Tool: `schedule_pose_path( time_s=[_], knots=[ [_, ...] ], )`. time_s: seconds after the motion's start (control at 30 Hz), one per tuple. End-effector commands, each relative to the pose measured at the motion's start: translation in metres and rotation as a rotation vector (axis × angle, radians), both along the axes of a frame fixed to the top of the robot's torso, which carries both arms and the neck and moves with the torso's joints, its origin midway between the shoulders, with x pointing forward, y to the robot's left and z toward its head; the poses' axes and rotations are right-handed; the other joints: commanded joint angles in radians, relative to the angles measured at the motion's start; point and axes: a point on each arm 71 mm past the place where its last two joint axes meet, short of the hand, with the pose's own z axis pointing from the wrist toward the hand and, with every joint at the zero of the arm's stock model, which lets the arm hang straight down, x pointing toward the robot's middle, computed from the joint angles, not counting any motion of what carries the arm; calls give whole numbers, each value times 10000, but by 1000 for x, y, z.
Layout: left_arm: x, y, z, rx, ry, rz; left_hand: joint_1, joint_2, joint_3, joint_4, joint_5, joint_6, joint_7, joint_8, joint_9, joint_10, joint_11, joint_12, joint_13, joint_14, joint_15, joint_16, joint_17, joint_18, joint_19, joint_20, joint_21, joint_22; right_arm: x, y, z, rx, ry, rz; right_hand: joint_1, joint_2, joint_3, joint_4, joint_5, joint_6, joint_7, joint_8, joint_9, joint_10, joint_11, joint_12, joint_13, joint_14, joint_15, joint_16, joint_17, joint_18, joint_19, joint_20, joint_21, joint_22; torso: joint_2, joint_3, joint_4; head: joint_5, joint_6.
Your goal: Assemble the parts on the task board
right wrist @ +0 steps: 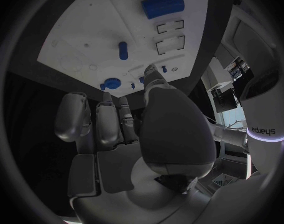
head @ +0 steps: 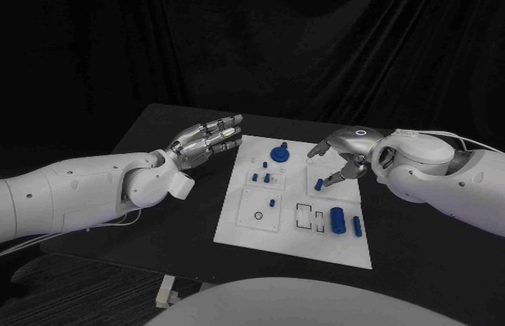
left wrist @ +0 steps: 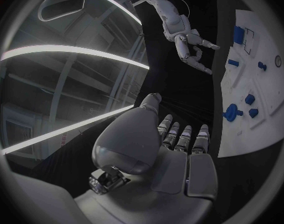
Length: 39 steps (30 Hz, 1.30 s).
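White lettering-free board aside, the one word you can read is "sharpa", printed on the white arm in the right wrist view. Your task board (head: 242,224) lies in the middle of the black table (head: 157,216), with blue parts on it: a round knobbed part (head: 280,152) near its far edge, a cylinder (head: 338,219) near its near right corner and a small peg (head: 319,184) between them. Your right hand (head: 342,158) hovers over the board's far right corner, fingers apart and pointing down, holding nothing; the small peg sits just below its fingertips. Your left hand (head: 209,139) is off the board's left edge, fingers straight and together, empty.
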Motion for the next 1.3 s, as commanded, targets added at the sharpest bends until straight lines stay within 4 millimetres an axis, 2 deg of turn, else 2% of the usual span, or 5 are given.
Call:
schedule_pose_path(
  time_s=[0.03,0.2,0.27,0.53,1.3],
  knots=[
    [0,-2,1,-176,-84,-64,-11,57,55,-16,36,59,-9,41,10,-25,-45,57,10,-5,39,61,16,173,-4,67,42,9,-1,-3,-12,-431,667,-221,168,82,142,-17,46,448,203,84,45,216,23,90,-9,262,21,-51,-21,52,94,11,21,1484,19,4,-6,-8,1],
    [0,-2,1,-177,-87,-62,-9,54,61,-26,49,66,-9,42,10,-25,-38,61,11,-3,43,66,17,175,-3,72,43,7,-1,-3,-21,-457,813,-229,383,274,318,-38,212,946,476,171,86,394,47,99,-28,277,58,-45,-20,52,111,51,20,1488,10,6,-6,-13,1],
    [0,-2,1,-182,-87,-68,-9,54,61,-26,49,66,-9,42,10,-25,-38,61,11,-3,43,66,17,175,-3,72,43,7,-1,-3,-24,-425,823,-234,626,494,505,-67,661,1062,607,183,88,514,37,116,-28,279,57,-46,-29,54,116,61,13,1490,7,6,3,-29,1],
    [0,-3,1,-203,-71,-114,-9,54,61,-26,49,66,-9,42,10,-25,-38,61,11,-3,43,66,17,175,-3,72,43,7,1,-1,-41,-355,912,-266,1287,943,875,-365,1712,1340,651,173,87,741,30,96,-34,263,62,-84,-117,61,110,65,-56,1484,10,3,6,-1,1],
    [0,-2,0,-164,-12,-136,-5,82,113,-70,86,143,83,63,16,-10,-17,108,16,-5,51,80,17,174,-3,90,41,-7,-3,3,-64,-55,443,165,1428,1355,1178,-918,1469,2934,1091,561,346,2301,-180,303,-31,241,123,-97,-203,70,102,123,-128,1485,7,7,10,25,1]
  ],
)
